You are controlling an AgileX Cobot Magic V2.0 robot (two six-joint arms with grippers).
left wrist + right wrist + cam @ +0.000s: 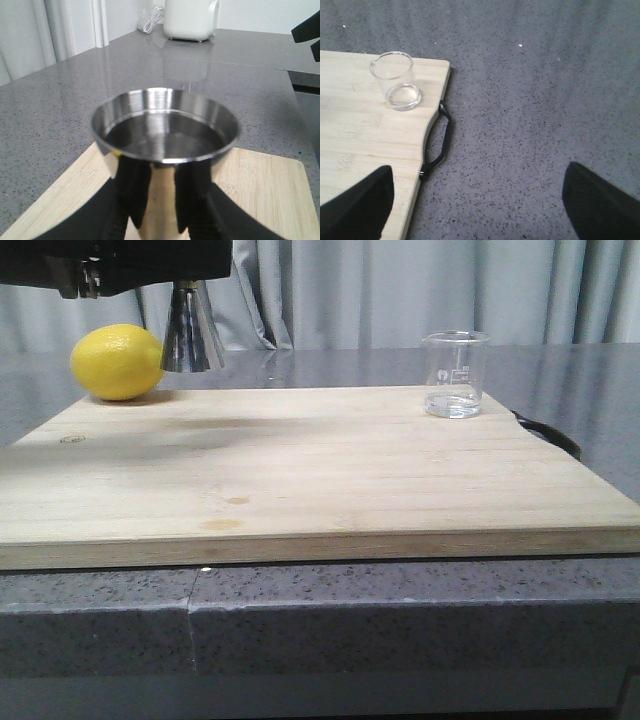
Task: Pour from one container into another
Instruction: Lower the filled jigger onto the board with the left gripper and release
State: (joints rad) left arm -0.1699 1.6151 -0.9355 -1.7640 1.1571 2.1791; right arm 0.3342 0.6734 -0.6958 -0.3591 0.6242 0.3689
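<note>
The steel hourglass jigger hangs upright at the back left, its base apparently just above the wooden board. My left gripper is shut on its narrow waist. In the left wrist view the black fingers clamp the jigger below its upper cup, which seems to hold some clear liquid. The clear glass beaker stands upright at the board's back right corner and looks almost empty. In the right wrist view the beaker is well ahead of my right gripper, which is open wide over the counter.
A yellow lemon lies right beside the jigger at the board's back left. The board's black handle sticks out at its right edge. Grey speckled counter surrounds the board. A white appliance stands far back.
</note>
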